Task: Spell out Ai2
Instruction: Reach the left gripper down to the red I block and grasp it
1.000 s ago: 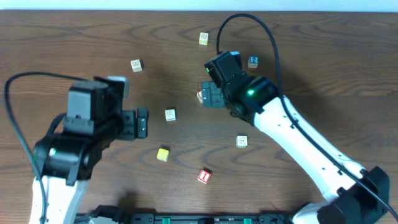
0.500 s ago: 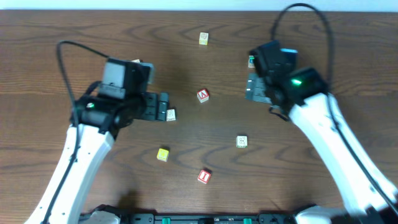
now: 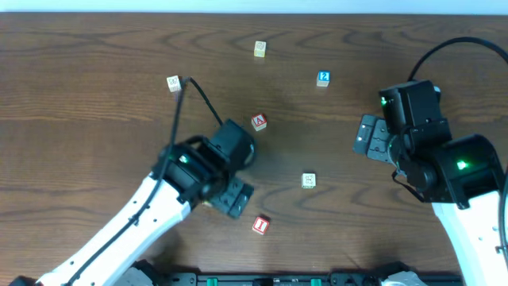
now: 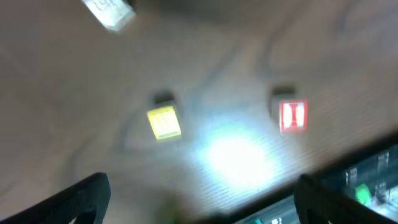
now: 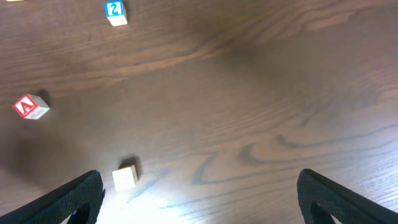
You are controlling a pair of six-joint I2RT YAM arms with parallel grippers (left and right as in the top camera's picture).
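- Brown wood makes up the table (image 3: pixel 95 48), and small letter blocks lie spread out on it, well apart from each other.
- The red A block (image 3: pixel 258 122) sits near the middle of the table, flat on the wood, with nothing touching it.
- The blue 2 block (image 3: pixel 323 78) sits farther back and to the right of the A, alone too.
- The red I block (image 3: pixel 260 225) lies near the front edge, below the A.
- The left claw (image 3: pixel 236 196) hangs just beside the red I block, up and to its left. Its two fingers (image 4: pixel 84 196) are spread wide and hold nothing.
- From the left wrist camera, a yellow block (image 4: pixel 163 122) and the red I block lie on the wood in front of the spread fingers. That picture is blurry, with a bright shine on the table.
- From above, the left arm (image 3: pixel 135 222) hides the yellow block.
- The right claw (image 3: pixel 370 140) hangs over bare wood on the right side, well apart from every block. It is spread wide too and holds nothing.
- A pale block (image 3: pixel 309 181) lies between the two claws.
- A tan block (image 3: pixel 174 83) sits at the back left, and a yellowish block (image 3: pixel 260 49) sits at the back middle.
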